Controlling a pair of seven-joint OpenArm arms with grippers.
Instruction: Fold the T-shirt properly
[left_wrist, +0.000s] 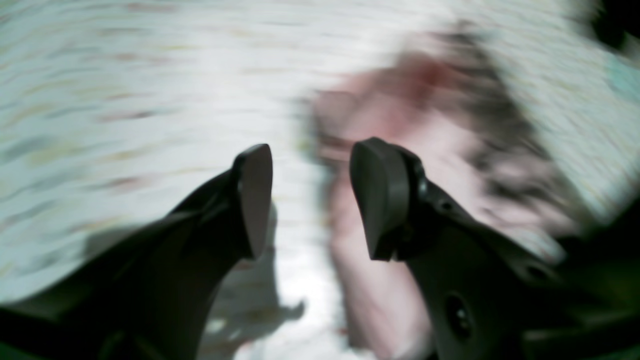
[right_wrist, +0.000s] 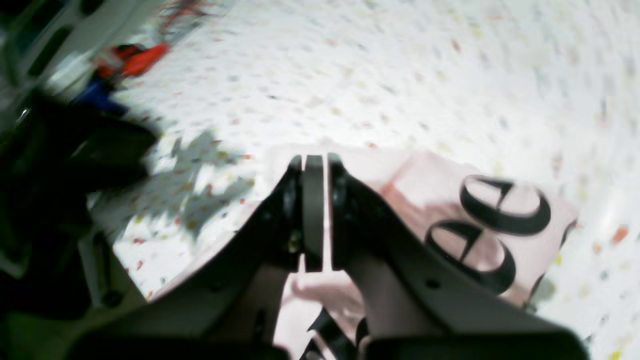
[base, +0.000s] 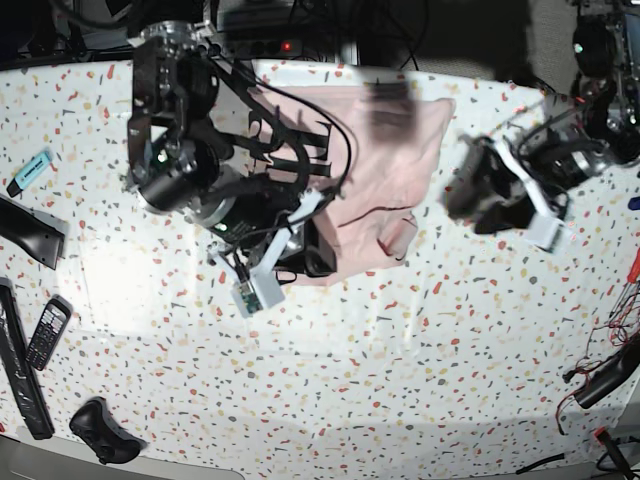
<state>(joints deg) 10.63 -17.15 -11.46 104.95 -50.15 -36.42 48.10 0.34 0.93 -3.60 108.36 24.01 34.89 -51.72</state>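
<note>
The pale pink T-shirt (base: 385, 165) lies bunched on the speckled table (base: 400, 380), toward the back middle. In the right wrist view its black lettering (right_wrist: 495, 210) faces up. My right gripper (right_wrist: 325, 160) hangs over the T-shirt's (right_wrist: 430, 180) near-left edge, pads pressed almost together, with no cloth showing between them; in the base view that gripper (base: 315, 255) sits at the shirt's lower left corner. My left gripper (left_wrist: 315, 145) stands about half open and empty above the table, with the blurred T-shirt (left_wrist: 400, 115) just beyond its right finger. Seen from the base, the left arm (base: 490, 190) is blurred, beside the shirt's right edge.
A teal marker (base: 32, 170), a black phone (base: 47, 332), a long black bar (base: 20, 370) and a black controller (base: 100, 430) lie along the table's left side. Cables (base: 610, 370) trail at the right edge. Red and blue items (right_wrist: 140, 57) lie beyond the right gripper.
</note>
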